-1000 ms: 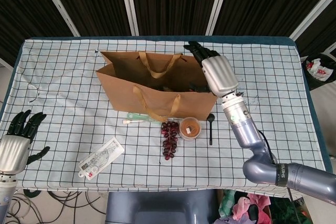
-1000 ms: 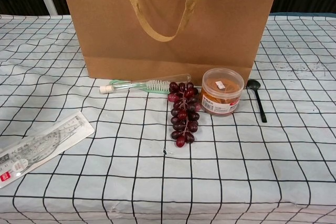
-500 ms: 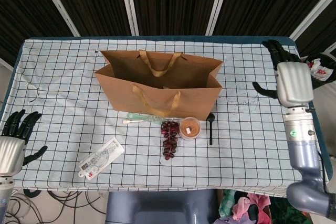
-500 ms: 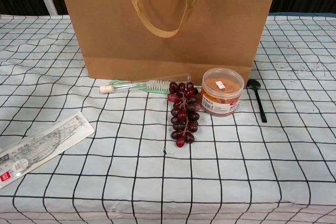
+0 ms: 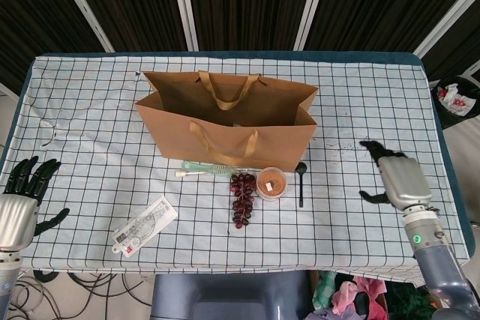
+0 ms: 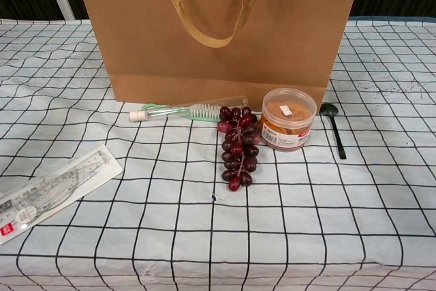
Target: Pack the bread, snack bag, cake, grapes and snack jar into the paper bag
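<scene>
The brown paper bag (image 5: 225,121) (image 6: 218,32) stands open and upright mid-table, handles up; its contents are mostly hidden in shadow. A bunch of dark red grapes (image 5: 241,198) (image 6: 237,145) lies just in front of it. Beside the grapes on the right stands the clear snack jar (image 5: 271,183) (image 6: 287,118) with orange contents. My right hand (image 5: 399,180) hovers over the table's right front, open and holding nothing, well away from the bag. My left hand (image 5: 21,204) is open at the front left edge, also holding nothing. Neither hand shows in the chest view.
A toothbrush in a clear tube (image 5: 204,168) (image 6: 187,110) lies along the bag's front. A black spoon (image 5: 300,182) (image 6: 334,127) lies right of the jar. A packaged ruler set (image 5: 145,225) (image 6: 48,192) rests at front left. The checked tablecloth (image 5: 360,110) covers the table.
My right hand has withdrawn from the bag's right end, swung out to the far right, then come down to the table's right front. The left hand barely shifted.
</scene>
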{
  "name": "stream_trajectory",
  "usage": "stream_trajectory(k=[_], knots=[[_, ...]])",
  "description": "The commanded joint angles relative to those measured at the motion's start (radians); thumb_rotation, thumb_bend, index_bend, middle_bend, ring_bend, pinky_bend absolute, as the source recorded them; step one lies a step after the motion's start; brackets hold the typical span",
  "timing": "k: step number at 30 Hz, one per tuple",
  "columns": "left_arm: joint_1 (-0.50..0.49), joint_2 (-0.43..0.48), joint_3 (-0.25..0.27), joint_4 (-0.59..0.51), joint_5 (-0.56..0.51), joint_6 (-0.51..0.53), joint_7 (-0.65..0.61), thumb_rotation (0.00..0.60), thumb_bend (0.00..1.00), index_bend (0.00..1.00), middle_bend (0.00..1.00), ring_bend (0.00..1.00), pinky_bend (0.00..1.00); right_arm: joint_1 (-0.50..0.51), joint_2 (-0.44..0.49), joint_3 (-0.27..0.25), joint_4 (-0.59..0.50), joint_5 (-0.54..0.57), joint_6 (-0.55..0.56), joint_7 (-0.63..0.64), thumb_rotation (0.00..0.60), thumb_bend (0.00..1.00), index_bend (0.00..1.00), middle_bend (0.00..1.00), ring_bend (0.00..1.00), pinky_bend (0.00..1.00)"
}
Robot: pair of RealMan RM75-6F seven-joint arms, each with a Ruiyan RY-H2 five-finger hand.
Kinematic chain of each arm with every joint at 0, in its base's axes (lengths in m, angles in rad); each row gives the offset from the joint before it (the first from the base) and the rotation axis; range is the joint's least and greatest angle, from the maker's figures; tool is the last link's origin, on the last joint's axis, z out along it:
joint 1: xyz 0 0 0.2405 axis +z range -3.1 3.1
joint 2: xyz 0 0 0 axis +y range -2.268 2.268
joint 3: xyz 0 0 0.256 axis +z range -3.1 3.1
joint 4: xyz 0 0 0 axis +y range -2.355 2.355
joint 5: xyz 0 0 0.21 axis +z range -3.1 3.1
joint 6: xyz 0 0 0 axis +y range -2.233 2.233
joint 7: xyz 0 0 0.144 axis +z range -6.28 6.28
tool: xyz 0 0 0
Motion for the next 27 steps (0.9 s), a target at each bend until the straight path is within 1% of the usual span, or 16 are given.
stream_trajectory(k=[1, 4, 7, 12, 15, 19, 22, 27], knots=[[0.001, 0.004, -0.003, -0.002, -0.004, 0.001, -0.007, 0.600, 0.05, 0.11, 0.13, 0.01, 0.08, 0.029, -0.061, -0.042, -0.004, -0.105, -0.096, 0.059, 0.600, 0.14, 0.13, 0.15, 0.27, 0.28], [0.003, 0.007, -0.008, -0.004, -0.007, 0.008, -0.020, 0.600, 0.05, 0.11, 0.13, 0.01, 0.08, 0.041, -0.121, -0.064, 0.021, -0.206, -0.127, 0.080, 0.600, 0.14, 0.13, 0.15, 0.27, 0.28], [0.003, 0.008, -0.007, -0.001, -0.009, 0.005, -0.022, 0.600, 0.05, 0.11, 0.13, 0.01, 0.08, 0.053, -0.201, -0.080, 0.079, -0.310, -0.123, 0.077, 0.600, 0.14, 0.13, 0.15, 0.27, 0.28], [0.004, 0.011, -0.008, -0.005, -0.012, 0.003, -0.025, 0.600, 0.05, 0.11, 0.13, 0.01, 0.08, 0.075, -0.358, -0.110, 0.197, -0.469, -0.067, -0.027, 0.600, 0.14, 0.13, 0.15, 0.26, 0.28], [0.006, 0.011, -0.012, -0.007, -0.018, 0.003, -0.025, 0.600, 0.05, 0.11, 0.13, 0.01, 0.08, 0.096, -0.435, -0.117, 0.249, -0.526, -0.056, -0.084, 0.600, 0.14, 0.13, 0.15, 0.25, 0.28], [0.007, 0.012, -0.014, -0.010, -0.019, 0.007, -0.026, 0.600, 0.05, 0.11, 0.13, 0.01, 0.08, 0.143, -0.515, -0.101, 0.293, -0.527, -0.088, -0.138, 0.600, 0.14, 0.13, 0.15, 0.25, 0.24], [0.007, 0.013, -0.014, -0.010, -0.022, 0.003, -0.026, 0.600, 0.05, 0.11, 0.13, 0.01, 0.08, 0.177, -0.564, -0.081, 0.322, -0.517, -0.107, -0.180, 0.600, 0.15, 0.13, 0.14, 0.24, 0.23], [0.007, 0.012, -0.016, -0.008, -0.024, 0.002, -0.028, 0.600, 0.05, 0.11, 0.13, 0.01, 0.08, 0.236, -0.640, -0.046, 0.364, -0.422, -0.157, -0.243, 0.600, 0.14, 0.13, 0.13, 0.22, 0.23]])
